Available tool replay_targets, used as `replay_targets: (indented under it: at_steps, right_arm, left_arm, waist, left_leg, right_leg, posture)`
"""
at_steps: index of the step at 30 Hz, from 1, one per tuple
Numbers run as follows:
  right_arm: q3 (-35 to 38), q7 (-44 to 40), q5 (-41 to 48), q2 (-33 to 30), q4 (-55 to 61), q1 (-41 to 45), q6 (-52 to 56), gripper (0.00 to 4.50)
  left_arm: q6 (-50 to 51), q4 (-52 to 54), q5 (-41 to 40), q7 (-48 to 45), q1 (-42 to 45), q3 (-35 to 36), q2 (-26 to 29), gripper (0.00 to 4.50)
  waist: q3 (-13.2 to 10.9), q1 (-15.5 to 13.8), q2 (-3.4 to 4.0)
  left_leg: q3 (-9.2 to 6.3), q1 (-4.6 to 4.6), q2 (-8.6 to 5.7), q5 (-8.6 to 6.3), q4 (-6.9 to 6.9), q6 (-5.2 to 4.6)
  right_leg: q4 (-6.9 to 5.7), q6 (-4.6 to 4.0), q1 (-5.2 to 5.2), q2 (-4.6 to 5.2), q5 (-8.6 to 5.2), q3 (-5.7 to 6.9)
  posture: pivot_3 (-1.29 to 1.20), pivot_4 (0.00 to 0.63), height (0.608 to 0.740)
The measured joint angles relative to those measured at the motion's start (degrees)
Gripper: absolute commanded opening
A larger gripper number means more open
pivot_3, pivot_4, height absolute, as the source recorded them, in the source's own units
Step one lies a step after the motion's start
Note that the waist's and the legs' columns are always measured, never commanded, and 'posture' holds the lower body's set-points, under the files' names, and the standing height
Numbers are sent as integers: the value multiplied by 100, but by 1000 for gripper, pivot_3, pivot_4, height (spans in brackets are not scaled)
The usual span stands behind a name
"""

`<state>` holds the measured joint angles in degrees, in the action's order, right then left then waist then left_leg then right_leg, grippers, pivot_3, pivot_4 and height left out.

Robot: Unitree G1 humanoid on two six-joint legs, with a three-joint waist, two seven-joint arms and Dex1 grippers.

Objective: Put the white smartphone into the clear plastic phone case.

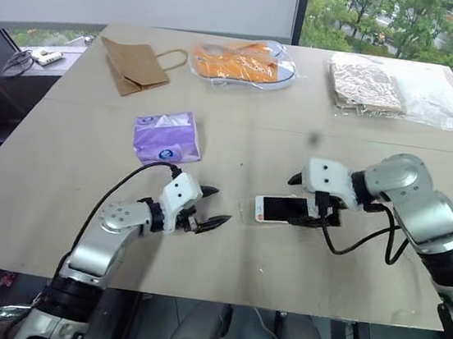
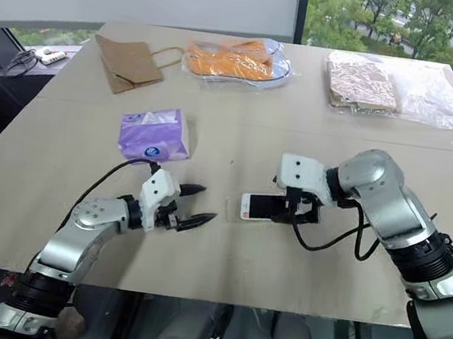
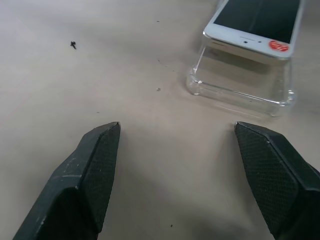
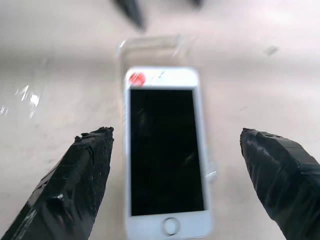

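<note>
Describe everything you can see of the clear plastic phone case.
The clear plastic phone case is a thin, colourless, see-through shell with rounded corners and a low raised rim. It lies flat on the table, open side up, between the two grippers. The white smartphone rests on it, screen up, its near end raised above the rim and set back from the case's end, so it looks not fully seated. Neither gripper touches the case; both stand open.
</note>
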<state>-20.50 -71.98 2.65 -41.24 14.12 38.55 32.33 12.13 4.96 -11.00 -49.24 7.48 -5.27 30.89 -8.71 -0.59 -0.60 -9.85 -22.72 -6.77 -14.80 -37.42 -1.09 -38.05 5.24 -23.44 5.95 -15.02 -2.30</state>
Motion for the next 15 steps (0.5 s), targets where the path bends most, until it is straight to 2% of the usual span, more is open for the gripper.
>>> replay_targets:
  at_steps: [4,7,15]
  right_arm:
    - [26,109,-78,-372,251,-330,-112,4354]
    - [-92,197,-455,-777,302,-552,-413,4354]
    - [-164,501,-948,-777,7,-558,-687,4354]
  left_arm:
    - [10,-183,145,234,244,-157,-252,3738]
    - [22,-433,262,482,536,-211,-428,3738]
    - [-55,-1076,407,659,1154,-210,-445,3738]
  waist:
    - [8,-119,9]
    - [8,-147,10]
    - [9,-1,10]
  left_leg:
    - [-10,1,-5,3,-8,3]
    - [-4,1,-7,3,-14,3]
    - [-2,3,-3,4,-12,4]
  right_leg:
    - [1,4,9,2,5,14]
    - [1,9,10,2,8,9]
    - [0,9,9,-1,8,3]
  posture:
    - [0,150,740]
    - [0,150,740]
    - [0,150,740]
